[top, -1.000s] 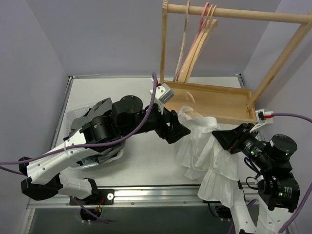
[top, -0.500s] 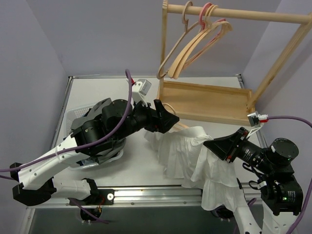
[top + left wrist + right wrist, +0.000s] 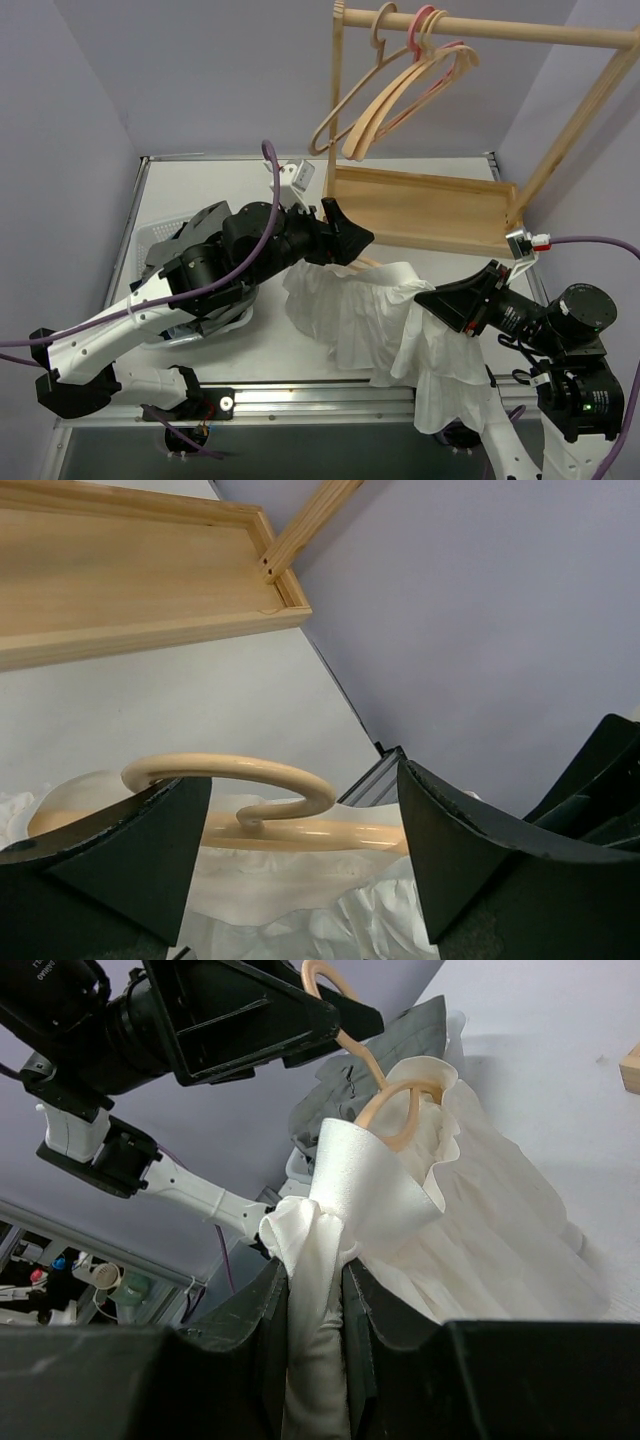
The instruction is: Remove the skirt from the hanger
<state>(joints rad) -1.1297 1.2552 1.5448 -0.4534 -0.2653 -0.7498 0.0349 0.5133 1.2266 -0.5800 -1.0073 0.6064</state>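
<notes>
A white basket (image 3: 141,238) at the left edge sits mostly hidden under the left arm. In the right wrist view, a grey garment (image 3: 400,1055) is bunched behind the hanger (image 3: 232,770). The hanger lies over the white table (image 3: 220,185) at centre frame and carries a white ruffled garment (image 3: 350,312). The left gripper (image 3: 302,775) has its jaws apart around the hook, and the right gripper (image 3: 315,1265) pinches a fold of the white garment. Spare hangers (image 3: 378,100) hang on the wooden rack (image 3: 500,30) at upper right.

We see a small booth with plain pale-lilac walls (image 3: 200,70) rising behind and to both sides of the left gripper (image 3: 352,238) and the right gripper (image 3: 428,298). A white table (image 3: 210,190) lies beneath them. Beyond both grippers, against the back wall, stands a pale wooden rack (image 3: 500,30) with a top rail and a shallow tray base (image 3: 430,210). The light is soft and even.
</notes>
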